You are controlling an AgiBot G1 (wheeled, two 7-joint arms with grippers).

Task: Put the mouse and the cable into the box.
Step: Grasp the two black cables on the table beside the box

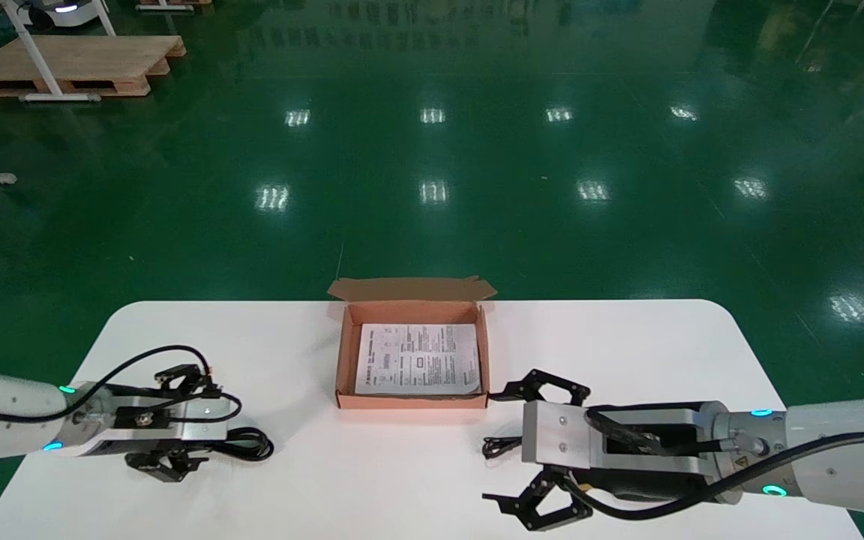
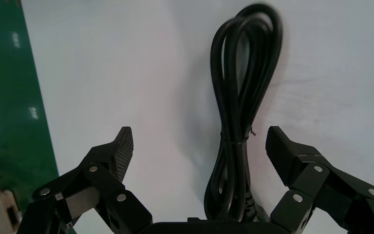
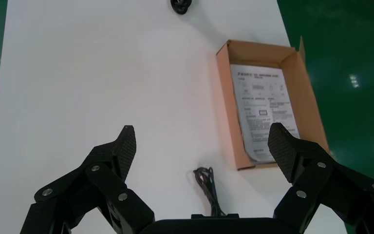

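Observation:
An open cardboard box (image 1: 411, 400) sits mid-table with a printed sheet (image 1: 417, 358) lying flat inside. The coiled black cable (image 1: 248, 444) lies at the left. My left gripper (image 1: 203, 426) is low over it and open; the left wrist view shows the cable (image 2: 238, 97) running between the spread fingers, nearer one pad (image 2: 278, 151), untouched. My right gripper (image 1: 490, 446) is open, near the box's front right corner. A thin bundled black cord (image 3: 207, 187) lies between its fingers and runs under its base. The mouse body is hidden.
The white table (image 1: 627, 345) ends in a rounded far edge just behind the box, with green floor beyond. In the right wrist view the box (image 3: 224, 97) lies ahead to one side, and the coiled cable (image 3: 180, 6) lies far across the table.

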